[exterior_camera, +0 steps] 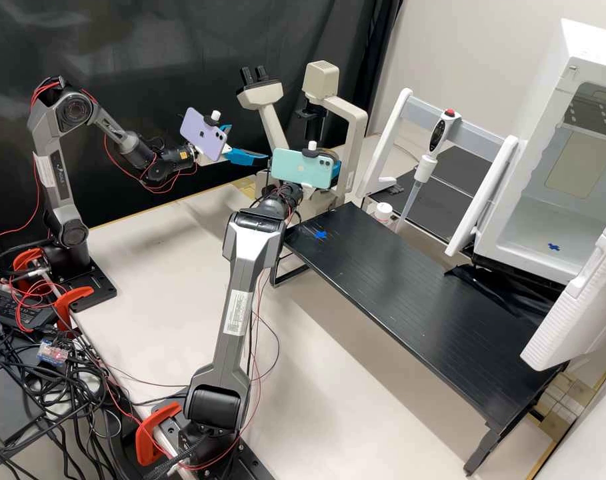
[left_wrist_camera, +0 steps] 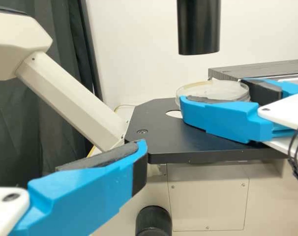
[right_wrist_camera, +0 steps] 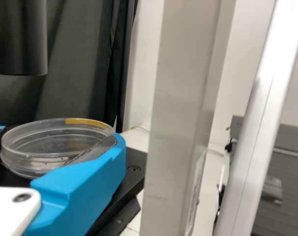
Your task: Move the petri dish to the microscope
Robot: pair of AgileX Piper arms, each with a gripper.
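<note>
In the high view my left gripper [exterior_camera: 248, 144] is beside the microscope [exterior_camera: 343, 110] with its fingers apart. My right gripper [exterior_camera: 337, 165] is at the microscope, mostly behind a green phone. One finger of my left gripper [left_wrist_camera: 141, 143] shows in the left wrist view, its pad bare. Beyond it, the other gripper's fingers clasp the clear petri dish [left_wrist_camera: 213, 90] over the black stage [left_wrist_camera: 159, 132]. In the right wrist view my right gripper [right_wrist_camera: 58, 140] has the petri dish [right_wrist_camera: 45, 135] between its pads. Whether the dish touches the stage I cannot tell.
The microscope's black cylinder [left_wrist_camera: 199, 27] hangs above the stage. A pale upright [right_wrist_camera: 181, 108] stands close beside my right gripper. A black raised shelf [exterior_camera: 409, 293], a pipette [exterior_camera: 421, 167] on its stand and an open white cabinet [exterior_camera: 546, 220] lie to the right.
</note>
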